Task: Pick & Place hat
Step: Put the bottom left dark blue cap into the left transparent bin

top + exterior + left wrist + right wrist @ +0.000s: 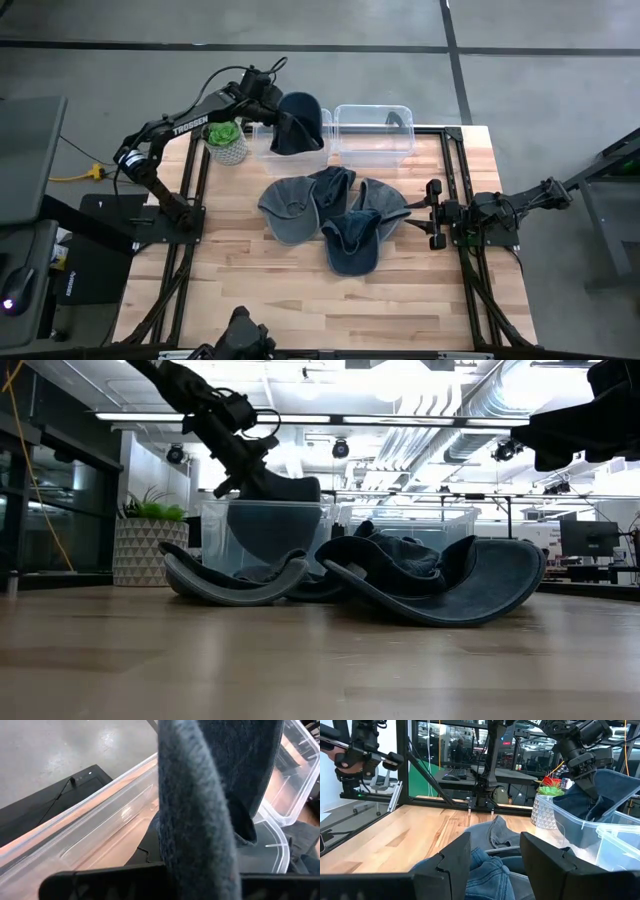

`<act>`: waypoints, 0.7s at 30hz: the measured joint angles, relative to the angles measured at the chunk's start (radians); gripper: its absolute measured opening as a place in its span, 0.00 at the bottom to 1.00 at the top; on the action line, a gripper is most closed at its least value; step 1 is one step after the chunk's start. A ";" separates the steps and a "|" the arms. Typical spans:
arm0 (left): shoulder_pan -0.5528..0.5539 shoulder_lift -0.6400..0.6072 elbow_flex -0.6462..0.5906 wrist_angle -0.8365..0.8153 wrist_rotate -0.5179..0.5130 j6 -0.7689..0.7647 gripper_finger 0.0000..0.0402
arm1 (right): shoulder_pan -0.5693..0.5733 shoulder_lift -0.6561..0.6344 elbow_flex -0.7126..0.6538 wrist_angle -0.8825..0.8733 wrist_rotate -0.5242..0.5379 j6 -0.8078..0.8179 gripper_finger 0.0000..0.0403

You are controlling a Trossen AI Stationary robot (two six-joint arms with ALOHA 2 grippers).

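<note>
A dark blue denim hat (298, 122) hangs in my left gripper (270, 108) at the table's far edge, its lower part inside the left clear bin (290, 150). In the low view the hat (275, 495) shows just above that bin's rim. Several more denim hats (330, 215) lie in an overlapping pile at the table's middle, resting on their brims (440, 585). My right gripper (436, 213) waits open at the table's right side, level with the pile and pointing at it; its fingers (452, 862) stand just short of the nearest hat (490, 865). My left gripper is shut on the dark blue hat's upper edge (192, 845), a thick strip of denim pinched between the two fingers. The fingers come from above, slanting down from the table's left. The hat hangs slack below them, its lower end (580, 827) inside the left bin.
A second clear bin (375, 132) stands to the right of the first. A potted plant in a white patterned pot (228, 143) sits left of the bins. Black frame rails (455, 150) run along the table's sides. Bare wood (300, 290) lies near the front edge.
</note>
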 joint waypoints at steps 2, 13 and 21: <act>0.000 0.000 0.000 -0.004 0.001 0.001 0.02 | 0.000 0.000 0.000 0.000 0.000 0.000 0.41; 0.000 0.000 0.000 -0.007 -0.018 0.001 0.29 | 0.000 0.000 0.000 0.000 0.000 0.000 0.41; 0.000 0.000 0.001 0.003 -0.101 0.002 0.51 | 0.000 0.000 0.000 0.000 0.000 0.000 0.41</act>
